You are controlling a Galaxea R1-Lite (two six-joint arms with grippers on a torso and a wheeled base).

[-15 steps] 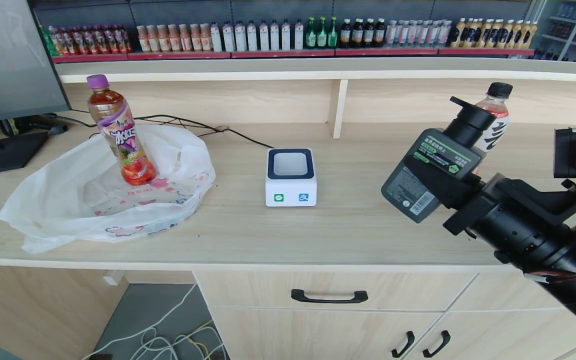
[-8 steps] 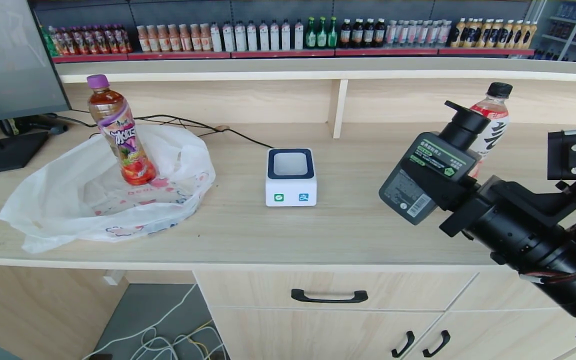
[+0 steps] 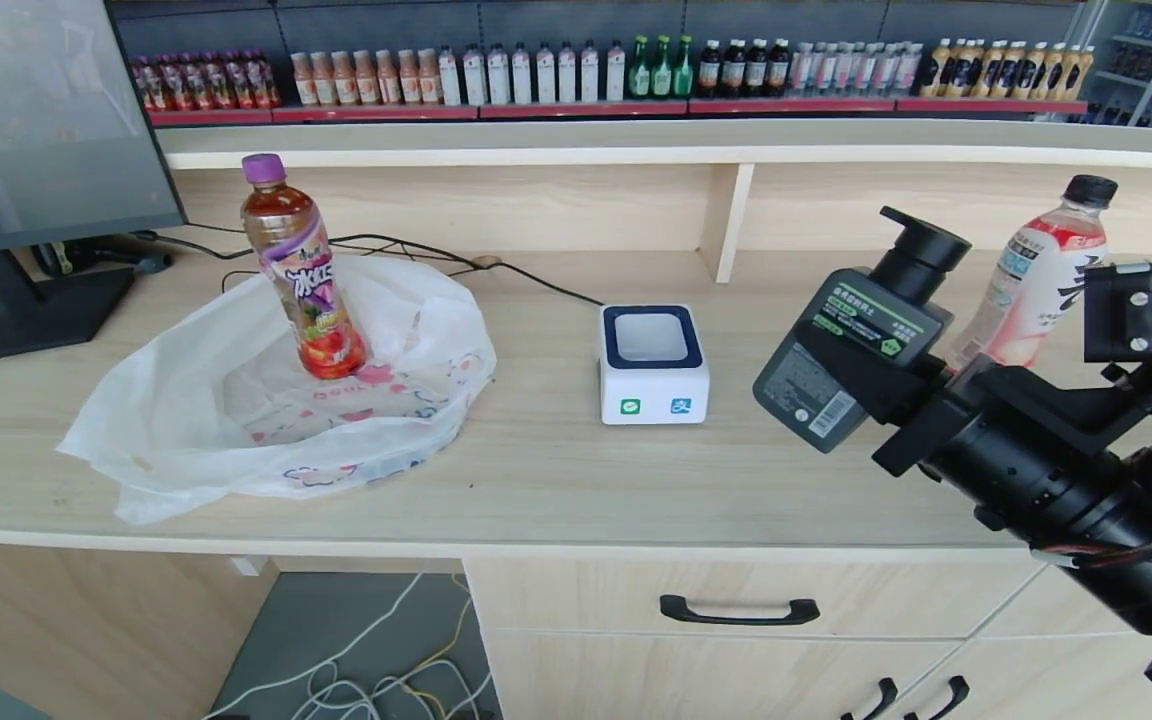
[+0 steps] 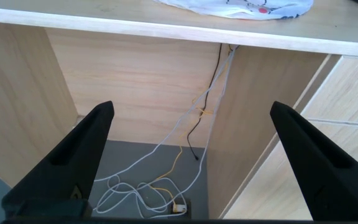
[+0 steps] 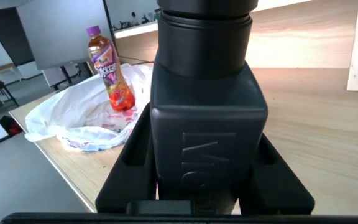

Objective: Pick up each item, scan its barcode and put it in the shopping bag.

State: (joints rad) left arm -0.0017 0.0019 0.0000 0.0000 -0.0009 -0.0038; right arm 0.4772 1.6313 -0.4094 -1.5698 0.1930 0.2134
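Right claw (image 3: 898, 392) is clamped on the dark bottle (image 3: 851, 345), a finger pressed to each side of its body. I have the bottle tilted, black cap pointing to about 1 o'clock, white barcode patch on the low face turned toward me. It sits at 3 o'clock from the scanner (image 3: 653, 363), near it but apart. It looks lifted off the counter (image 3: 556, 470), though from the head view I can't be sure of the gap.

Left claw (image 4: 191, 155) hangs wide open below the counter's front edge, with loose cables (image 4: 160, 193) on the floor beyond it.

On the counter, the scanner stands near the middle, window facing up. At its 9 o'clock lies the bag (image 3: 186, 430), white, spread flat and open. The tea bottle (image 3: 303, 270) stands upright inside it, purple cap on top.

At 2 o'clock from the scanner, behind my right arm, the pink bottle (image 3: 1036, 275) stands with its black cap on. At 10 o'clock, at the far left, stands the monitor (image 3: 36, 120). Farthest back, at 12 o'clock, a shelf (image 3: 586, 105) carries a long row of drinks.
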